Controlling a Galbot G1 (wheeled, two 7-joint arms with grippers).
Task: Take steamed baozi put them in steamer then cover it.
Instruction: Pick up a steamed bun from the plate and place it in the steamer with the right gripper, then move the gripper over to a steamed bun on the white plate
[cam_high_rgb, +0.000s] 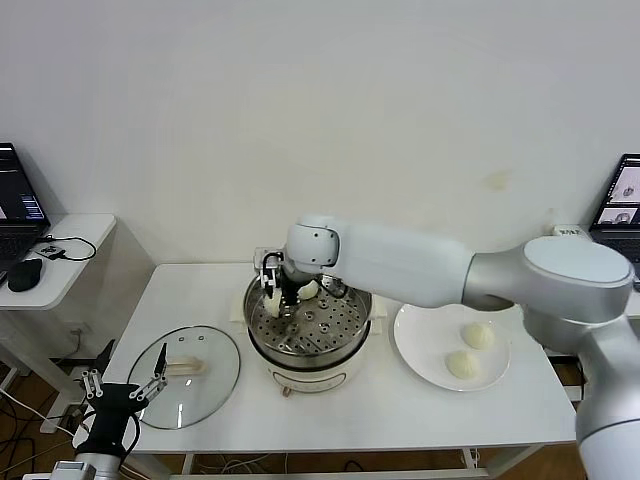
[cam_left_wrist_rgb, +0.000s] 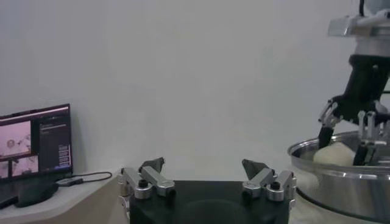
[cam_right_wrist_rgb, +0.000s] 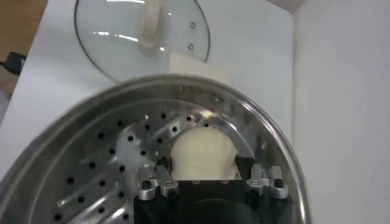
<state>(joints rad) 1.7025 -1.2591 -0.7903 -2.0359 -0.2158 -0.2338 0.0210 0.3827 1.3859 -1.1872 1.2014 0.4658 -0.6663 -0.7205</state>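
Two baozi (cam_high_rgb: 472, 350) on white plate (cam_high_rgb: 420, 355).

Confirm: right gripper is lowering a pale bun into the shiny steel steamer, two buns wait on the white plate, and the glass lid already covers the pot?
Not quite: in the head view the clear glass lid lies flat on the table, left of the shiny steel steamer, which is uncovered. The rest holds.
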